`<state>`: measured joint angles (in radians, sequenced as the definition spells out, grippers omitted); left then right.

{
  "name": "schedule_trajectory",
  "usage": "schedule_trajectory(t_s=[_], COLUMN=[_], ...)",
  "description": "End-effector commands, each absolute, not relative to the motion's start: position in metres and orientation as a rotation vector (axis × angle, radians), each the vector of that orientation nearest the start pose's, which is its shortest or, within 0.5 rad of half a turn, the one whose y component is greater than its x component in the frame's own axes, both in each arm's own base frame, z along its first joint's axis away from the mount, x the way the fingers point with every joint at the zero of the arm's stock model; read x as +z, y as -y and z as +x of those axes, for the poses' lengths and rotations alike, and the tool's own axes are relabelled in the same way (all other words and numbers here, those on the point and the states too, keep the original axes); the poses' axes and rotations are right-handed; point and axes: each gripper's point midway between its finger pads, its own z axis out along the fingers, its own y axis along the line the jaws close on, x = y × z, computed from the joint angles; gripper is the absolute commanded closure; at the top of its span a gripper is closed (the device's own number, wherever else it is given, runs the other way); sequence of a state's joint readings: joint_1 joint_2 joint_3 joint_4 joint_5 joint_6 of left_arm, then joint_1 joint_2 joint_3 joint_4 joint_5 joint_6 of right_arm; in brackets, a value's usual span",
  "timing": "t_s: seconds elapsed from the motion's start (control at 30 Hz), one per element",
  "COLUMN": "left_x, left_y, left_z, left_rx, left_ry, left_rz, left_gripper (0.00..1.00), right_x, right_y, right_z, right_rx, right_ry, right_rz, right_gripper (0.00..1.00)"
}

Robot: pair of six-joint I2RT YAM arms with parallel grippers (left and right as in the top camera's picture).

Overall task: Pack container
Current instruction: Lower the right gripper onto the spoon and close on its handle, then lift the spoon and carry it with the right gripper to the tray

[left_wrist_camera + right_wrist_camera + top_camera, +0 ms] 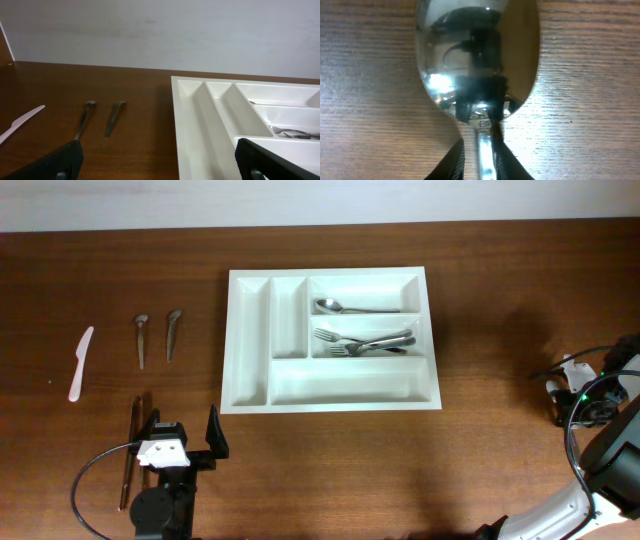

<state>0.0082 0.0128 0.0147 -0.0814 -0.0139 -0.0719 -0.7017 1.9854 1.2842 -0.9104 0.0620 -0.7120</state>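
Note:
The container (330, 407) is a white five-compartment cutlery tray in the middle of the table. It holds a spoon (345, 307) in the top long compartment and forks (365, 340) in the middle one. The tray also shows in the left wrist view (200, 115). My left gripper (182, 436) is open and empty near the front left, high over the wood beside the tray's left side (160, 170). My right gripper (588, 398) is at the far right edge. In the right wrist view its fingers (480, 160) are closing on the handle of a metal spoon (477, 55) just above the table.
A white plastic knife (80, 363) lies at the far left. Two metal utensils (141, 338) (172, 332) lie left of the tray. A long dark-handled utensil (130, 452) lies beside my left gripper. Cables hang around the right arm.

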Motion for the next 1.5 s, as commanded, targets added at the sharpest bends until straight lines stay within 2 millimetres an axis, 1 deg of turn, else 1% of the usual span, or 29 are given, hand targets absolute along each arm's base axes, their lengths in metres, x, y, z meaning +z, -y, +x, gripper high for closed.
schedule_trajectory(t_s=[0.0, 0.23, 0.5, 0.63, 0.73, 0.8, 0.93, 0.97, 1.07, 1.1, 1.17, 1.2, 1.23, 1.3, 1.37, 1.4, 1.47], left_x=[0.156, 0.156, 0.156, 0.156, 0.156, 0.156, 0.156, 0.156, 0.156, 0.156, 0.156, 0.156, 0.156, 0.156, 0.156, 0.156, 0.156], left_y=[-0.004, -0.004, -0.004, -0.004, -0.004, -0.004, -0.004, -0.004, -0.004, -0.004, -0.004, -0.004, -0.004, -0.004, -0.004, -0.004, -0.004], left_z=[0.246, 0.246, 0.246, 0.246, 0.246, 0.246, 0.246, 0.246, 0.246, 0.246, 0.246, 0.246, 0.246, 0.246, 0.246, 0.246, 0.246], left_rx=[-0.033, -0.033, -0.033, -0.033, -0.033, -0.033, -0.033, -0.033, -0.033, -0.033, -0.033, -0.033, -0.033, -0.033, -0.033, -0.033, -0.033], left_ry=[-1.649, -1.649, -1.649, -1.649, -1.649, -1.649, -1.649, -1.649, -1.649, -1.649, -1.649, -1.649, -1.649, -1.649, -1.649, -1.649, -1.649], left_rz=[-0.067, -0.067, -0.067, -0.067, -0.067, -0.067, -0.067, -0.067, -0.067, -0.067, -0.067, -0.067, -0.067, -0.067, -0.067, -0.067, -0.067], left_gripper=[0.01, 0.01, 0.01, 0.01, 0.01, 0.01, 0.01, 0.01, 0.01, 0.01, 0.01, 0.01, 0.01, 0.01, 0.01, 0.01, 0.01], right_x=[-0.009, -0.003, 0.013, 0.025, 0.038, 0.048, 0.076, 0.084, 0.108, 0.115, 0.129, 0.133, 0.138, 0.142, 0.146, 0.148, 0.155], right_y=[0.229, 0.233, 0.241, 0.242, 0.237, 0.229, 0.2, 0.19, 0.153, 0.139, 0.104, 0.09, 0.067, 0.036, -0.001, -0.015, -0.049], right_z=[0.25, 0.256, 0.268, 0.281, 0.297, 0.313, 0.357, 0.37, 0.411, 0.424, 0.451, 0.46, 0.472, 0.485, 0.495, 0.499, 0.508], right_rx=[-0.015, -0.035, -0.062, -0.086, -0.108, -0.126, -0.181, -0.198, -0.25, -0.264, -0.291, -0.297, -0.304, -0.308, -0.305, -0.304, -0.299], right_ry=[-3.229, -3.215, -3.194, -3.175, -3.154, -3.134, -3.057, -3.028, -2.913, -2.871, -2.77, -2.734, -2.676, -2.6, -2.517, -2.486, -2.401], right_rz=[-0.008, 0.006, 0.006, -0.027, -0.086, -0.146, -0.325, -0.374, -0.53, -0.581, -0.694, -0.731, -0.793, -0.872, -0.974, -1.001, -1.056], right_gripper=[0.82, 0.96, 0.96, 0.96, 0.96, 0.96, 0.96, 0.96, 0.96, 0.96, 0.96, 0.96, 0.96, 0.96, 0.96, 0.96, 0.96])
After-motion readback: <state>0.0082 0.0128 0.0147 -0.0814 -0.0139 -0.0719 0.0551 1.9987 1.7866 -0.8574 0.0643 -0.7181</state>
